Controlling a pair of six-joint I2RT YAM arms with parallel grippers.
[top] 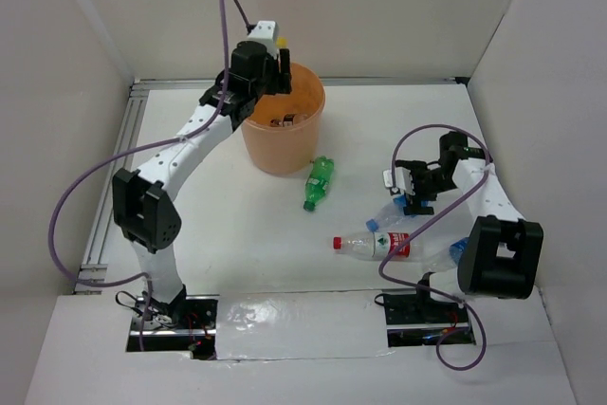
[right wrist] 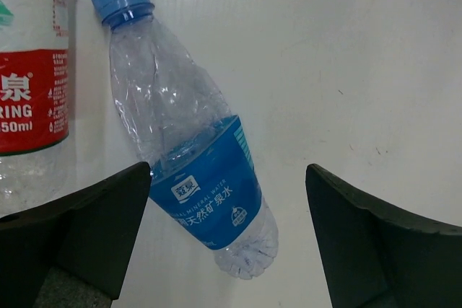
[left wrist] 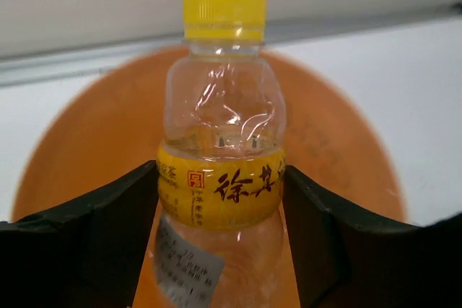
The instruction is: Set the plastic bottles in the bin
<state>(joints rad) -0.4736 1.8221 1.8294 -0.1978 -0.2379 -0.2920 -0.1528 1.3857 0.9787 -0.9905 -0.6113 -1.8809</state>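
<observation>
Yellow-labelled bottle (top: 282,44) pinched in left gripper (top: 273,52), held over the far side of the bin (top: 283,149). Something brownish inside the bin, perhaps another bottle, too small to tell. Green bottle (top: 320,180) lying on the table (top: 237,234) just beside the bin. Red-labelled bottle (top: 379,245) on its side nearer the bases. Blue-labelled bottle (top: 391,212) under right gripper (top: 414,194).

Left wrist: both black fingers (left wrist: 94,236) pressed against the yellow label band, bottle upright, yellow cap on, orange bin wall behind it.

Right wrist: fingers (right wrist: 101,221) spread wide, nothing gripped. Blue-labelled bottle flat on the table, blue cap pointing away, label end between the fingers. Red-labelled bottle at the left edge, beside it.
</observation>
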